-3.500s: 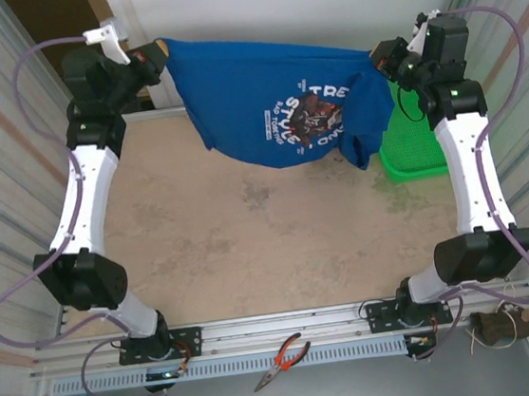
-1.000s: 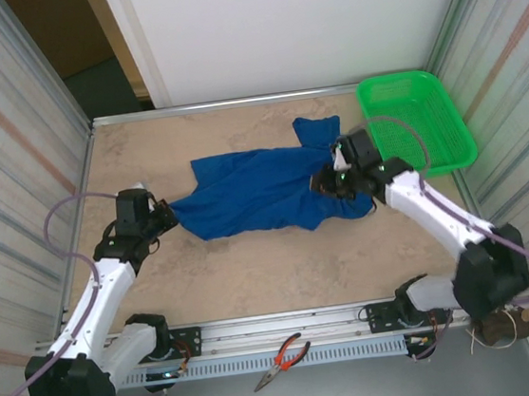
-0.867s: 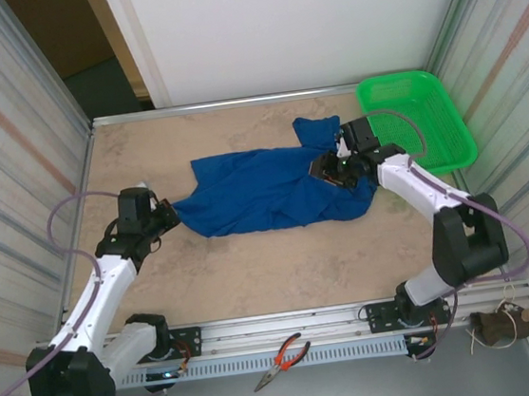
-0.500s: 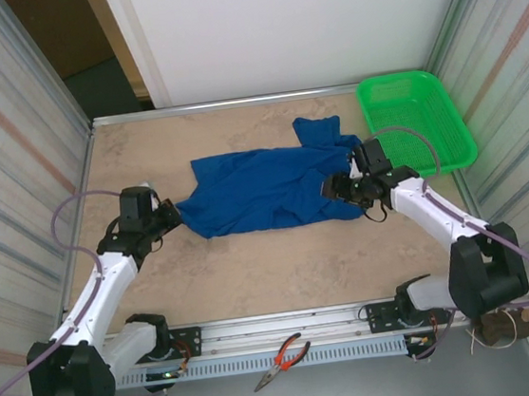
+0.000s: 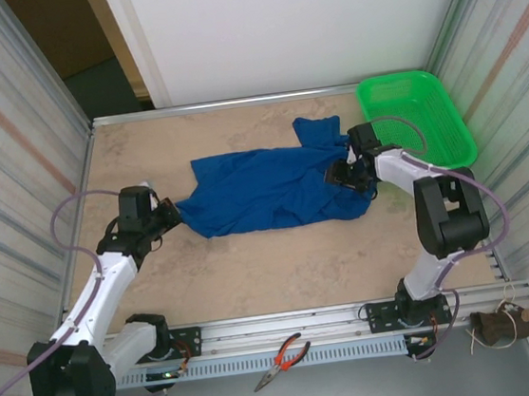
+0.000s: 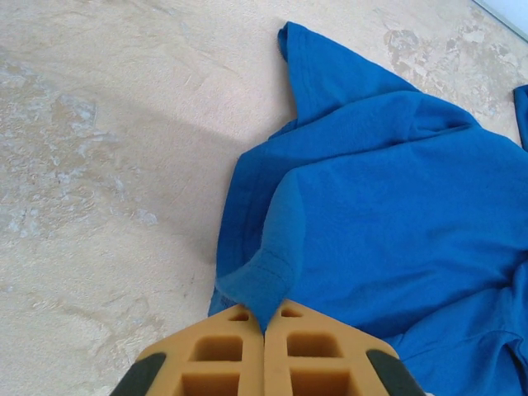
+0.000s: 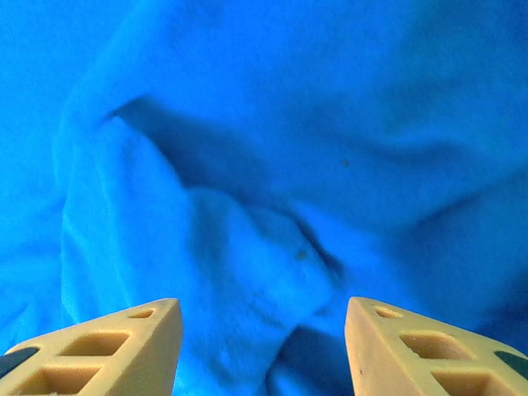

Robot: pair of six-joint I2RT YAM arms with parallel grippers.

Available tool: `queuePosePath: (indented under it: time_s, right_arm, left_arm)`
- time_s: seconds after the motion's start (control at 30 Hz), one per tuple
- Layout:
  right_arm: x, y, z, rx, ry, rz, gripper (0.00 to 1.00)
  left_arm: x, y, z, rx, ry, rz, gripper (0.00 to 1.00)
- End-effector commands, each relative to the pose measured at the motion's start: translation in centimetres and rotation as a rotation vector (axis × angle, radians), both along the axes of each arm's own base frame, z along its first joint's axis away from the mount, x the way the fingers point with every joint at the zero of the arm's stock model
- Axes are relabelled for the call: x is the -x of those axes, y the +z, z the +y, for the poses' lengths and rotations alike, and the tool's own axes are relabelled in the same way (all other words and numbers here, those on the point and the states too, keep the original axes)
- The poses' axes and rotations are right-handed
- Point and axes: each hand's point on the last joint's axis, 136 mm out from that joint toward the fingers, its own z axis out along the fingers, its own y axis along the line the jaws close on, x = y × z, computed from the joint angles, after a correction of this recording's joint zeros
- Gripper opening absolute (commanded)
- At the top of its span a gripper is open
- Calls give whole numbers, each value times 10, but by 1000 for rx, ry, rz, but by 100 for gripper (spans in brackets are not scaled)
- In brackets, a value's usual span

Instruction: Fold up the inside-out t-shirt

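Zero folds made yet: the inside-out t-shirt [image 5: 264,190] lies rumpled on the tabletop [image 5: 253,266] just beside the green basket [image 5: 424,127], left gripper [image 5: 164,216] clamped on its end farthest from the basket, right gripper [image 5: 346,173] jaws apart over its basket-side end.

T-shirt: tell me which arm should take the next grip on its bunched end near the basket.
Right. The right fingers stand open directly over the bunched t-shirt there, while the left fingers are shut on its opposite edge, pinning it.
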Motion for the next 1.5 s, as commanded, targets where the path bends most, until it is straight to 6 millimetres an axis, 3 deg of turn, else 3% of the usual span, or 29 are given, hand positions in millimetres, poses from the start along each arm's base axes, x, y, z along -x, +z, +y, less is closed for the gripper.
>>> queuePosePath:
  time_s: [0.0, 0.3, 0.4, 0.53, 0.67, 0.77, 0.87, 1.03, 1.2, 1.3, 1.47]
  right_arm:
    - [-8, -6, 2, -5, 14, 9, 52]
    - [-4, -31, 1, 7, 21, 61, 50]
    - [-2, -34, 5, -2, 33, 73, 34]
    - [0, -29, 3, -6, 31, 65, 1]
    - [-4, 5, 2, -41, 20, 0, 0]
    - [-12, 66, 4, -101, 6, -117, 0]
    - [-24, 145, 3, -168, 0, -254, 0]
    - [-32, 302, -20, -291, -61, -557, 0]
    - [-16, 434, -65, -397, -157, -818, 0]
    - [1, 489, -81, -451, -174, -924, 0]
    - [23, 529, -84, -492, -168, -1007, 0]
  left_arm:
    - [-4, 13, -1, 9, -8, -35, 0]
    - [-5, 15, -2, 19, -8, -41, 0]
    - [-6, 18, -2, 24, -8, -58, 0]
    - [-6, 24, -3, 41, -4, -97, 0]
    - [-4, 25, 4, 43, 49, -76, 0]
    - [-4, 36, 15, 33, 121, -83, 0]
    - [-13, 72, 18, 19, 113, -160, 0]
    - [-45, 170, 36, 125, 121, -385, 0]
    - [-76, 261, 40, 190, 49, -525, 0]
    - [-82, 305, 36, 195, 9, -600, 0]
    - [-77, 345, 34, 199, -9, -686, 0]
